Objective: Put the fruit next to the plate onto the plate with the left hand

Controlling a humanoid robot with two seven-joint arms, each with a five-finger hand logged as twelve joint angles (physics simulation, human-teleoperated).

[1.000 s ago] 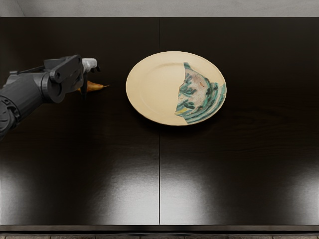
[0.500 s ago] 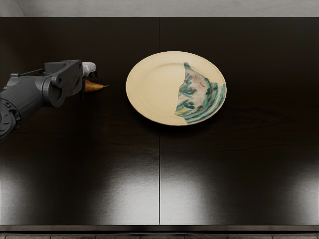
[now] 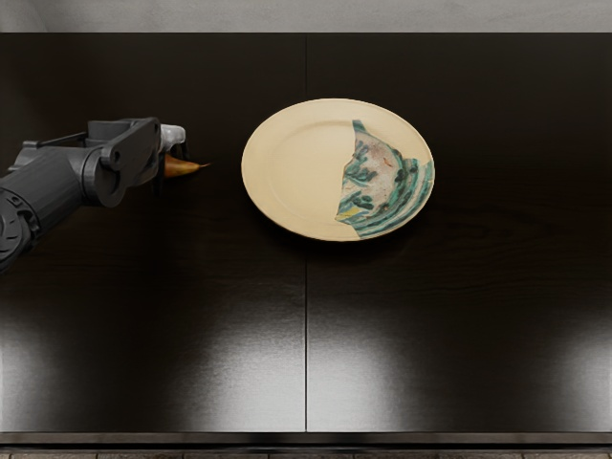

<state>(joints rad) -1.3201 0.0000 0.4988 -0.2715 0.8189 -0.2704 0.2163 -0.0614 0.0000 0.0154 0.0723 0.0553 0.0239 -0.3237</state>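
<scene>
Robot hand [image 3: 153, 151] barely shifted, fruit [image 3: 185, 166] beside plate [image 3: 287, 163]

Left hand [image 3: 145, 153] sits slightly lower and further right in the frame than 1 s ago. More of the orange fruit [image 3: 185, 167] shows past it. Contact probably made, view poor.

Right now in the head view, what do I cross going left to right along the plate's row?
left arm → left hand → fruit, only its orange tip showing just right of the hand → plate, plain cream on its left part, green-patterned on its right.
</scene>
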